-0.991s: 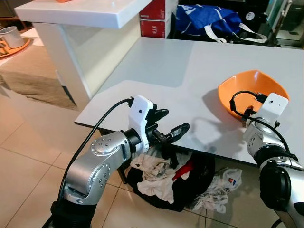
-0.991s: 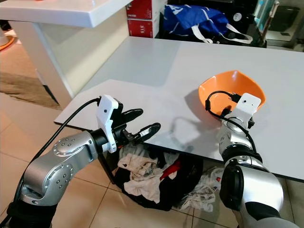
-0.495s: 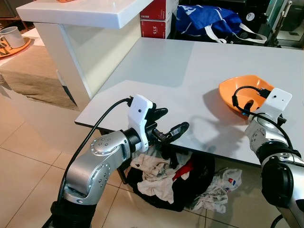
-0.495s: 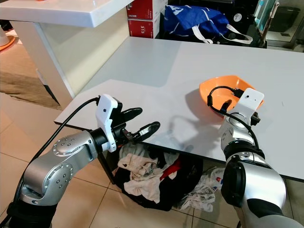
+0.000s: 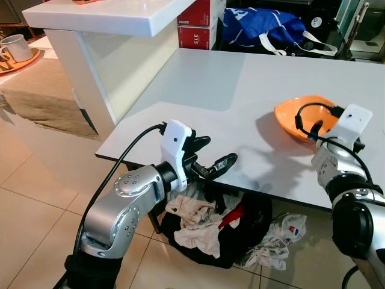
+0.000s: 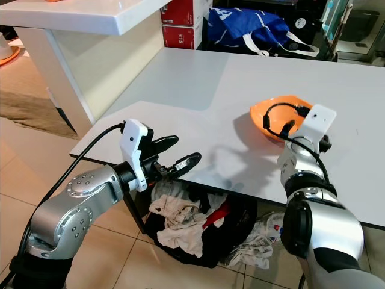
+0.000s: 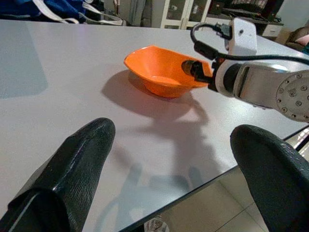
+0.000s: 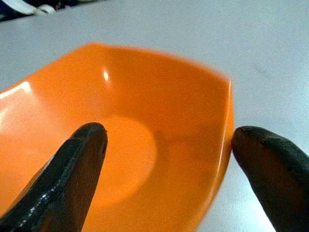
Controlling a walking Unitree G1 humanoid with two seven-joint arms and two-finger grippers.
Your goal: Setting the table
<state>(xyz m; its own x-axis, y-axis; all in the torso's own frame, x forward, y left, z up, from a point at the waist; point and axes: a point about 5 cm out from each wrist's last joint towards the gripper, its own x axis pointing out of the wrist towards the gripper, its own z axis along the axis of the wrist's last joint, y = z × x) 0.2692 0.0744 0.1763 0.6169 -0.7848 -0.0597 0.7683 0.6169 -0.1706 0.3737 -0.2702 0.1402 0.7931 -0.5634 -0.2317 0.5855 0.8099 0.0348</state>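
My left tool [image 5: 212, 158] hangs at the near edge of the pale grey tabletop surface [image 5: 240, 102], its two black fingers spread wide and gripping nothing; one fingertip reaches just over the edge, without touching anything that I can make out. Below that edge, on the tiled floor [image 5: 30, 211], sits a dark basket [image 5: 240, 238] heaped with crumpled cream and red cloth [image 5: 198, 220], and a crumpled white plastic bag lies beside it.

My right tool [image 8: 169, 159] is further out over the surface, at the shallow orange plastic bowl with squared corners [image 5: 304, 114]. Its fingers are released, parted wide: one black finger [image 8: 67, 174] lies over the inside of the bowl, the other [image 8: 273, 169] stands outside the rim, so the bowl's wall runs between them. I cannot tell whether either finger touches the wall. The bowl holds nothing and rests on the surface toward my right, well in from the near edge, casting a soft shadow on its left.

Further back, a blue bag with white straps [image 5: 264, 24] lies at the far end of the surface, with red cardboard boxes [image 5: 195, 27] just beside it. To my left rises a white counter surface [image 5: 114, 18], and beyond it a white mug [image 5: 15, 47] stands on a round orange tray [image 5: 27, 61].
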